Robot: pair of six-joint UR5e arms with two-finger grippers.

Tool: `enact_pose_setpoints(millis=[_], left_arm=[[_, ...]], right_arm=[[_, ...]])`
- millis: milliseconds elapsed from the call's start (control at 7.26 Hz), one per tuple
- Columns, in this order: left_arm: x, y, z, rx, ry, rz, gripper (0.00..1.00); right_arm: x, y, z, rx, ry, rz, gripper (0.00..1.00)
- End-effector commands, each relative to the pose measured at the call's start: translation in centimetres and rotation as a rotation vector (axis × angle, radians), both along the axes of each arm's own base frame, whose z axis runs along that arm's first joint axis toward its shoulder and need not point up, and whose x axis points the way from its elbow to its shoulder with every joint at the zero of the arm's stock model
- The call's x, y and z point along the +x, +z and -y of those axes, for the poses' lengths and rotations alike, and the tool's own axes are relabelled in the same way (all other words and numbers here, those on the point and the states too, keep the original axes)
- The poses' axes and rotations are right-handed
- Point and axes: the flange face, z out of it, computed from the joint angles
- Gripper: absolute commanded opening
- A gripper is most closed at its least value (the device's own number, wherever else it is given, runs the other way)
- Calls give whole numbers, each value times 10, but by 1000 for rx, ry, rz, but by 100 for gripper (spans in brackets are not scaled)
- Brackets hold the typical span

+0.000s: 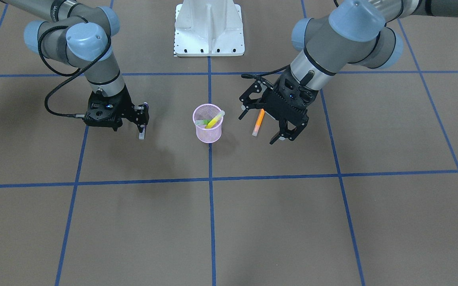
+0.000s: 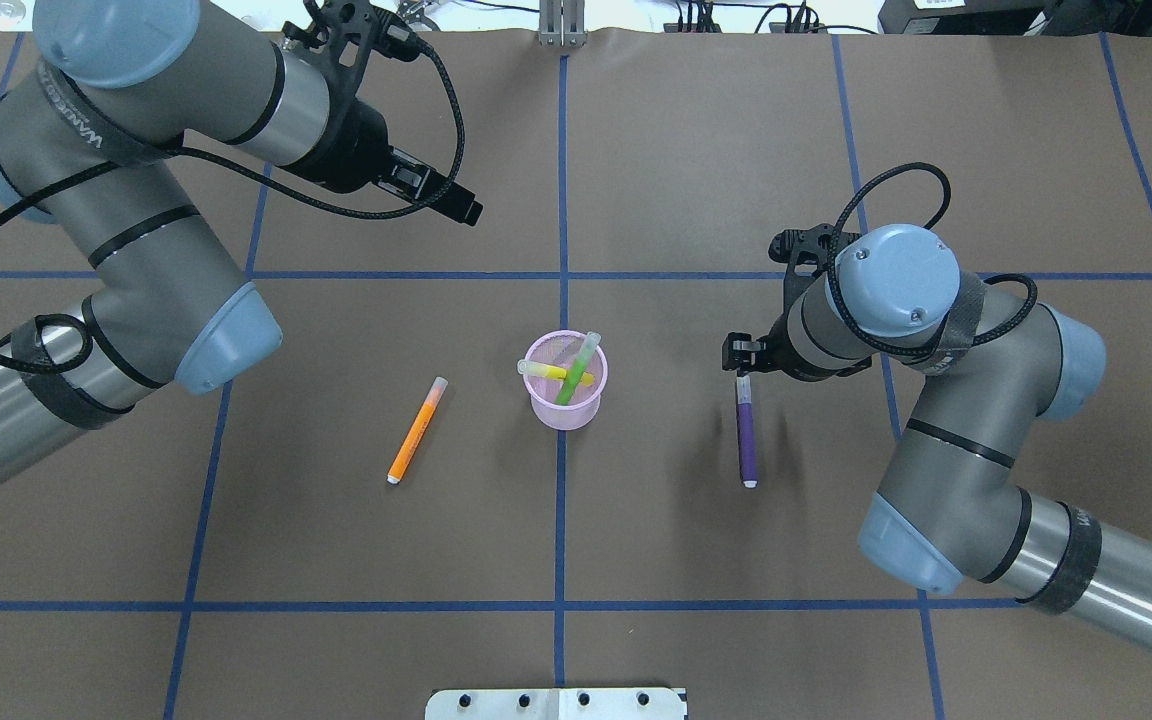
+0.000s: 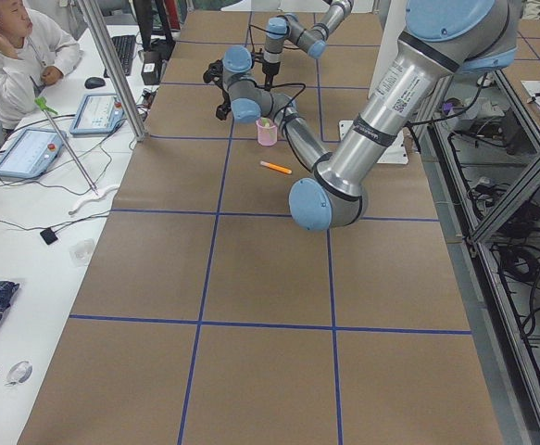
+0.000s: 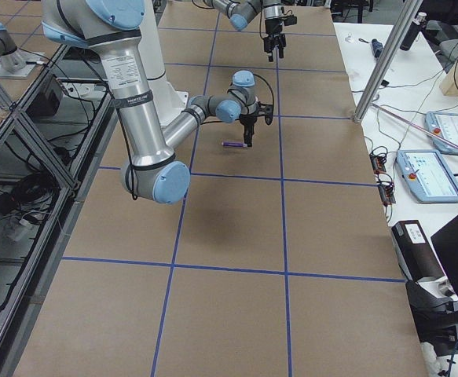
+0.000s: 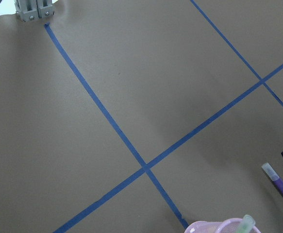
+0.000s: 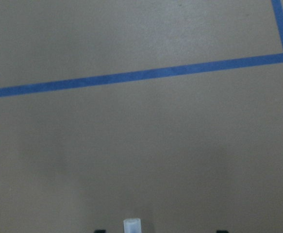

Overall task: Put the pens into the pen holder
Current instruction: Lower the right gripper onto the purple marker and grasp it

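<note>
Item 1, table (image 2: pixel 336 560): brown top with a blue-taped grid; bears everything below.

Item 2, left gripper (image 2: pixel 461 207): jaws spread wide and empty; hangs high, well apart from every pen (its wrist view catches only the cup's rim and the purple pen's cap end, far beneath).

Item 3, right gripper (image 2: pixel 739 365): low over the table; jaws parted, nothing clenched; its wrist view shows a pale cap (image 6: pixel 132 225) between the two fingertips.

Item 4, cup (image 2: pixel 564 415): pink mesh, upright, between the two grippers; judged light, easily tipped by a pen pushed against its rim.

Item 5, purple pen (image 2: pixel 747 440): appears flat on the table; cap end under the right gripper, barrel running from the fingertips back toward the robot; judged light, stiff, smooth and round, so prone to roll or swivel; a hold near mid-barrel would serve better than the cap, which might slip off.

Item 6, orange pen (image 2: pixel 414 432): flat, beyond the cup from the right gripper; handling as item 5.

Item 7, green pen (image 2: pixel 568 388) and yellow pen (image 2: pixel 551 371): inside the cup, crossed, leaning on its rim; likely to crowd newcomers.
</note>
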Motion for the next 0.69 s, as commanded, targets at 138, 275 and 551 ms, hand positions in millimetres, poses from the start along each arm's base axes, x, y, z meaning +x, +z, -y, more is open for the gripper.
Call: enact_pose_setpoints(millis=[138, 275, 551], left_arm=[[0, 6, -1, 2, -27, 11, 100], [-2, 4, -3, 5, -27, 7, 100], [-2, 11, -3, 0, -29, 13, 100]], right_arm=[[-22, 6, -21, -2, -50, -12, 59], [-29, 10, -27, -7, -63, -18, 59], [-36, 12, -32, -9, -75, -22, 54]])
